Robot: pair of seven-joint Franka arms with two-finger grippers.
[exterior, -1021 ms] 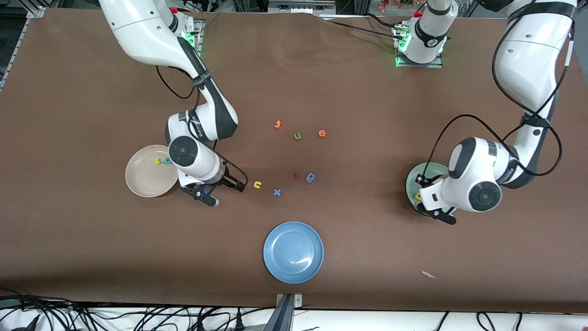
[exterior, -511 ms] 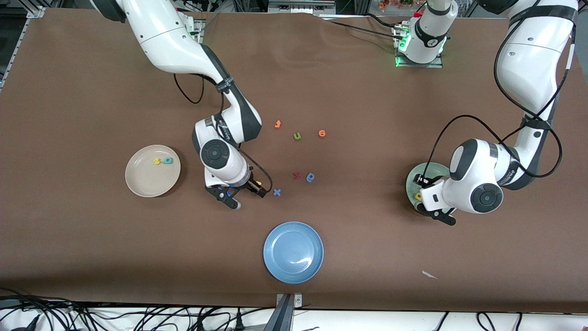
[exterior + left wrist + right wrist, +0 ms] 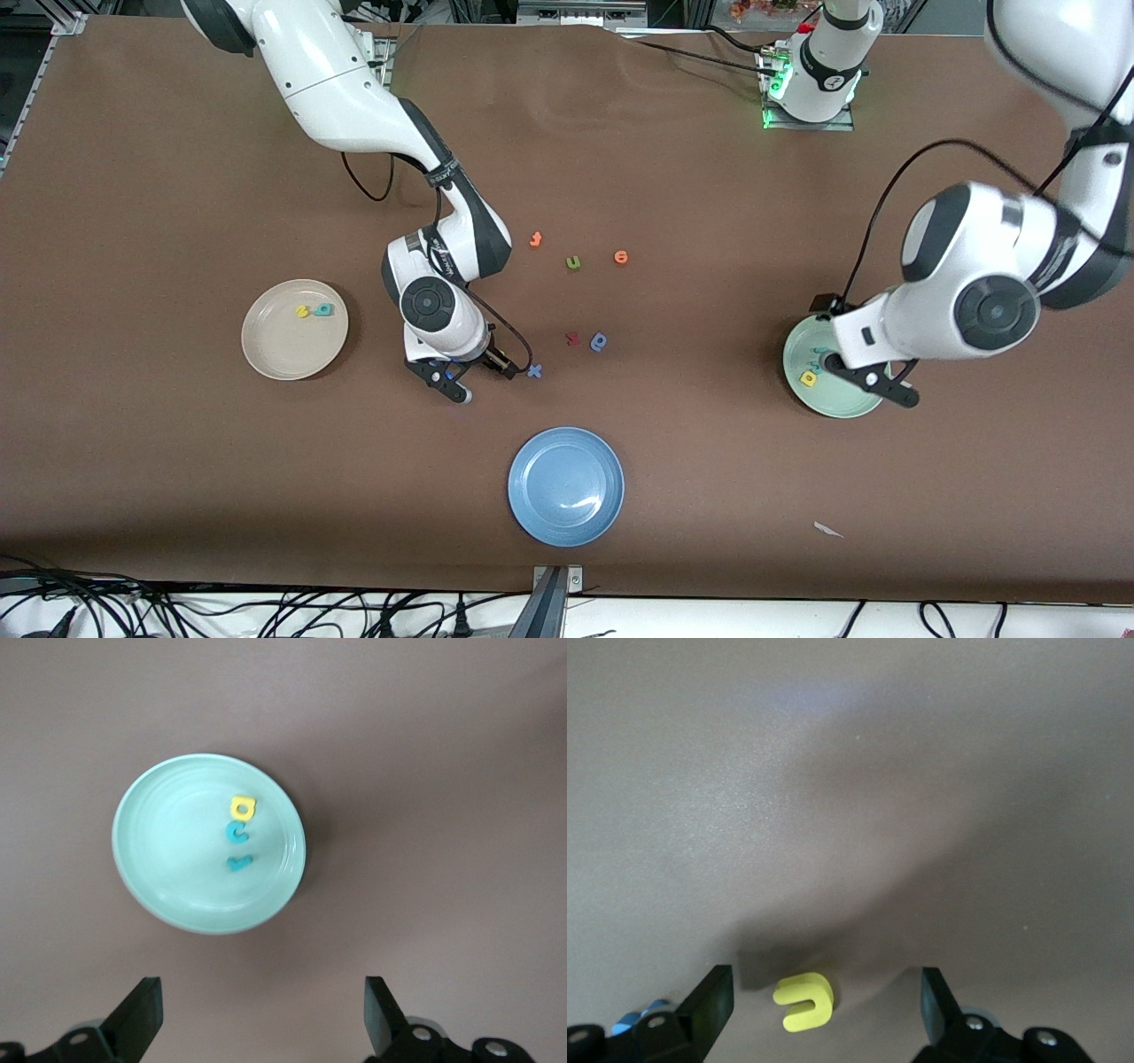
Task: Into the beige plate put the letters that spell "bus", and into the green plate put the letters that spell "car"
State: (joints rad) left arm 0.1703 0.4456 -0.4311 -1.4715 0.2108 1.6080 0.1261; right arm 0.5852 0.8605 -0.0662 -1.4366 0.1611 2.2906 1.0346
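Right wrist view shows the right gripper (image 3: 819,1005) low over the brown table (image 3: 850,771), its two dark fingers spread wide with nothing held. The yellow "u" (image 3: 804,1002) lies flat on the table in the gap between them, closer to one finger than the other and touching neither. In the front view this gripper (image 3: 468,377) sits between the beige plate (image 3: 275,350) and a small blue "x" (image 3: 534,371). The beige plate holds the yellow "s" (image 3: 302,311) and the teal "b" (image 3: 324,309) side by side.

The left gripper (image 3: 261,1019) hangs above the green plate (image 3: 168,877), fingers wide apart and empty. Three letters lie in that plate in a short row: the yellow "a" (image 3: 242,806), the teal "c" (image 3: 236,832) and the teal "r" (image 3: 239,863).

Loose letters rest mid-table: a red one (image 3: 572,338) and a blue one (image 3: 599,341) together, and farther from the front camera an orange one (image 3: 535,238), a green "u" (image 3: 573,261) and another orange one (image 3: 621,257). A blue plate (image 3: 532,514) sits nearest the front camera.
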